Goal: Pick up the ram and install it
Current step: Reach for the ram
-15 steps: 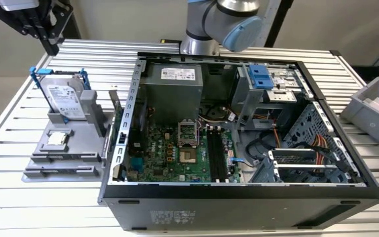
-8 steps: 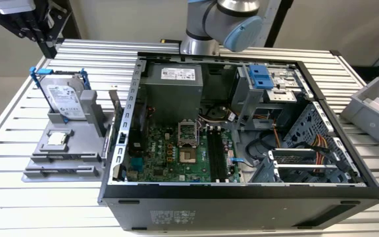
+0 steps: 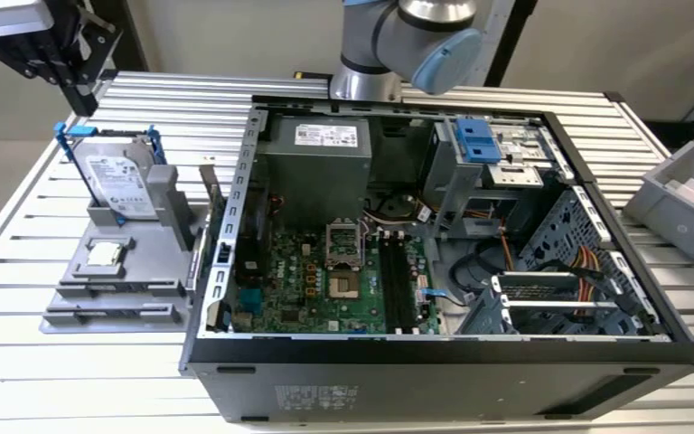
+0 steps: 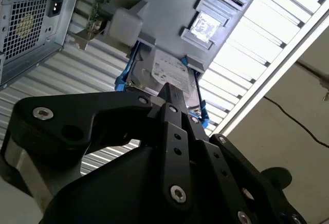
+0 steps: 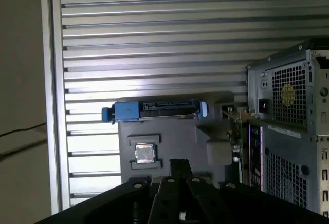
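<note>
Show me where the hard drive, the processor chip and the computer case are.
hard drive (image 3: pixel 122 181), exterior view, silver face.
processor chip (image 5: pixel 144 153), first wrist view, centre of lid.
computer case (image 3: pixel 468 384), exterior view, near black wall.

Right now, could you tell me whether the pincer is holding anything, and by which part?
Nothing appears to be held. The pincer hangs over the grey holder, and the ram stands on edge in that holder, untouched.

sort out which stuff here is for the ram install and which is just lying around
for the job: ram, memory slots, end effector

just lying about: hard drive in its blue frame, processor chip, grey bin at the exterior view's right
</note>
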`<action>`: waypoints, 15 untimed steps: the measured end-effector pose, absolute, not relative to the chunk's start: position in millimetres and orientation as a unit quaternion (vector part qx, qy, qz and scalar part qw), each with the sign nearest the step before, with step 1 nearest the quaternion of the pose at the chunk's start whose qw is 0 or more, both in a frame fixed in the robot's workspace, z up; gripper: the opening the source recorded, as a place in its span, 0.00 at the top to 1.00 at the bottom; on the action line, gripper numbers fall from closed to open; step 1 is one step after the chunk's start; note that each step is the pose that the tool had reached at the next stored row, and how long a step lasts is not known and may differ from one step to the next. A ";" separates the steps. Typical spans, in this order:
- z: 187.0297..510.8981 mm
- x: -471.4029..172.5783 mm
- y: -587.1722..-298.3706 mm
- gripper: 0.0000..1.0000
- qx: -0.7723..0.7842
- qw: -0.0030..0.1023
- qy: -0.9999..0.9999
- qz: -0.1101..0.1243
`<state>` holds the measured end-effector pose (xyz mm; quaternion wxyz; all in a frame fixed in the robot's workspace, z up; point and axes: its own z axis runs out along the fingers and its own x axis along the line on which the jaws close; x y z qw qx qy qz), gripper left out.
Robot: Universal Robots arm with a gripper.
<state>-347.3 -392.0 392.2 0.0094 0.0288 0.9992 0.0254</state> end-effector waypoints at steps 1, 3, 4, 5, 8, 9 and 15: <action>392.2 -347.5 -393.8 1.00 0.029 0.009 0.999 0.025; 392.2 -347.8 -397.8 1.00 0.029 0.009 0.999 0.025; 392.1 -347.9 -399.6 1.00 0.029 0.009 0.999 0.025; 392.1 -348.0 -401.3 1.00 0.029 0.009 0.999 0.025; 392.0 -348.3 -406.5 1.00 0.029 0.009 0.999 0.025; 392.0 -348.5 -408.4 1.00 0.029 0.009 0.999 0.025; 391.9 -349.2 -419.0 1.00 0.029 0.009 0.999 0.025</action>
